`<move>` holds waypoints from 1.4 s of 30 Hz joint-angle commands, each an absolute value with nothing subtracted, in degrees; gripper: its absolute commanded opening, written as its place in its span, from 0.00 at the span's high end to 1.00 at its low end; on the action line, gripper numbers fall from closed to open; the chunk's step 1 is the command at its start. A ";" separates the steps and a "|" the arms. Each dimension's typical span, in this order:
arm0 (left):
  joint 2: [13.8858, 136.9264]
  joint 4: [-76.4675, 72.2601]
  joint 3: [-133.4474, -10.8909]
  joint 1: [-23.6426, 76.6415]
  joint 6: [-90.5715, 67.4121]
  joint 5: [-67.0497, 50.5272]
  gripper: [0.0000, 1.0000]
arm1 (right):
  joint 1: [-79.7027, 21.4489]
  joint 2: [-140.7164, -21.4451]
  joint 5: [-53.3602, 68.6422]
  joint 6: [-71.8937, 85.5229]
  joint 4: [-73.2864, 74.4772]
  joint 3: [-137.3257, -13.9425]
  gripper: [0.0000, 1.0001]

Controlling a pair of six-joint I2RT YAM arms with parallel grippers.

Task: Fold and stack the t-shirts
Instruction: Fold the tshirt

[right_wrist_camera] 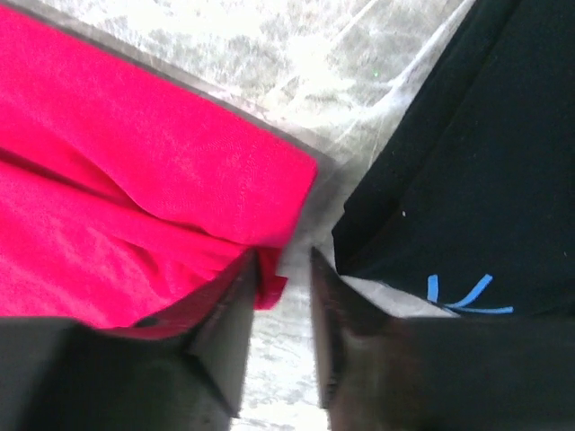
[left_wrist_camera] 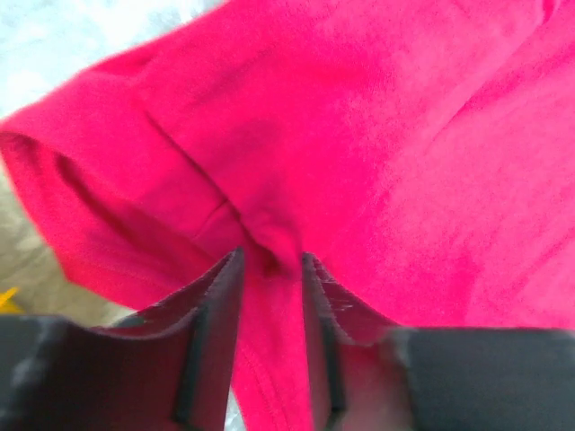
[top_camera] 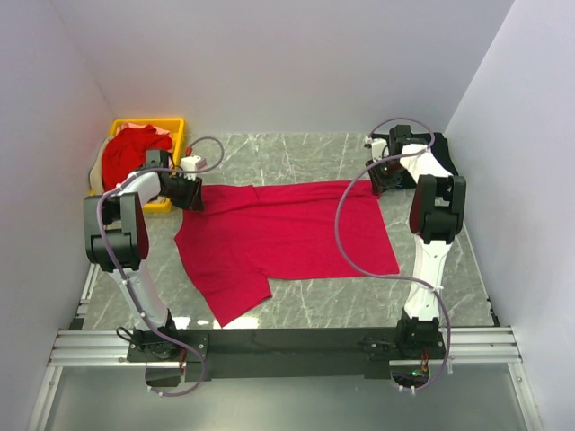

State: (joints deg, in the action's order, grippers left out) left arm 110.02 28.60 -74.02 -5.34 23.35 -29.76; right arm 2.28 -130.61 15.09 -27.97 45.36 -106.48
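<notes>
Marble table (top_camera: 296, 153) carries a red shirt (top_camera: 287, 238) spread flat across its middle, with 1 sleeve pointing toward the near edge. The top view alone shows this layout. It also shows the left gripper (top_camera: 190, 193) at the shirt's far left corner and the right gripper (top_camera: 384, 175) at its far right corner. A yellow basket (top_camera: 175, 126) sits in the far left corner with more red cloth (top_camera: 130, 153) heaped in it.

From above, neither gripper's jaws can be made out; the wrist cameras show them. In the left wrist view the left gripper (left_wrist_camera: 272, 260) has its 2 fingers (left_wrist_camera: 216, 332) parted, and a ridge of the shirt (left_wrist_camera: 404, 144) lies loose in the gap beside a sleeve seam. In the right wrist view the right gripper (right_wrist_camera: 285, 260) is also spread. Bare marble shows between its fingers (right_wrist_camera: 229, 332), and the shirt's corner (right_wrist_camera: 135, 180) touches only the left one.

That view also shows a black shirt (right_wrist_camera: 467, 162) with small blue marks (right_wrist_camera: 463, 296), lying just beside the red corner with a strip of table between them. In the top view it cannot be told from the dark arm.
</notes>
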 commanded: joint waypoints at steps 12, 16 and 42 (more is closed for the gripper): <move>116.97 28.73 -96.22 -5.19 17.93 -30.32 0.51 | 0.71 -127.61 19.16 -26.63 52.55 -117.94 0.50; 121.46 29.27 -99.93 -3.87 17.32 -30.15 0.50 | -0.17 -129.90 18.90 -27.24 54.23 -120.58 0.49; 121.29 36.39 -97.03 -2.29 22.85 -36.47 0.89 | -2.64 -131.13 16.35 -31.02 55.46 -117.16 0.42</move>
State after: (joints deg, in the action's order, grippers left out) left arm 125.91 35.44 -97.58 -2.42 20.93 -33.52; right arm -2.96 -131.74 17.04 -29.93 55.16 -117.21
